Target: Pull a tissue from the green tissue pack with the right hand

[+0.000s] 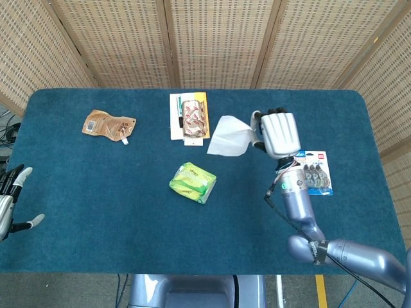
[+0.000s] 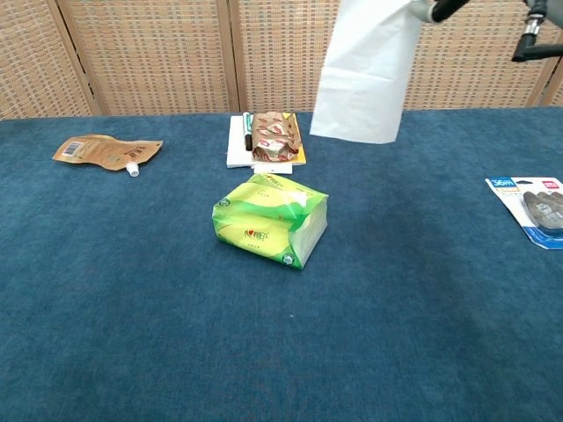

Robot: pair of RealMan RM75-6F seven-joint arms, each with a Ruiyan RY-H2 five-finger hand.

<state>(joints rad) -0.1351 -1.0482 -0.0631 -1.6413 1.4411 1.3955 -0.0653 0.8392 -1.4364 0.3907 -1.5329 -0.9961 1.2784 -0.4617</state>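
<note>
Near the left front edge of the blue table (image 1: pixel 96 205), the left hand (image 1: pixel 11 204) hangs with fingers spread. The green plastic tissue pack (image 1: pixel 192 181) lies mid-table. Beyond, the raised right hand (image 1: pixel 277 133) pinches a white tissue (image 1: pixel 228 137) that hangs free.

In the chest view the right hand (image 2: pixel 440 9) holding the tissue (image 2: pixel 362 75) is cut off by the top edge; the left hand (image 1: pixel 9 200) is cropped at the head view's left edge.

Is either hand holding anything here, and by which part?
The right hand holds a white tissue by its top edge; the sheet hangs clear of the green tissue pack. The left hand holds nothing.
</note>
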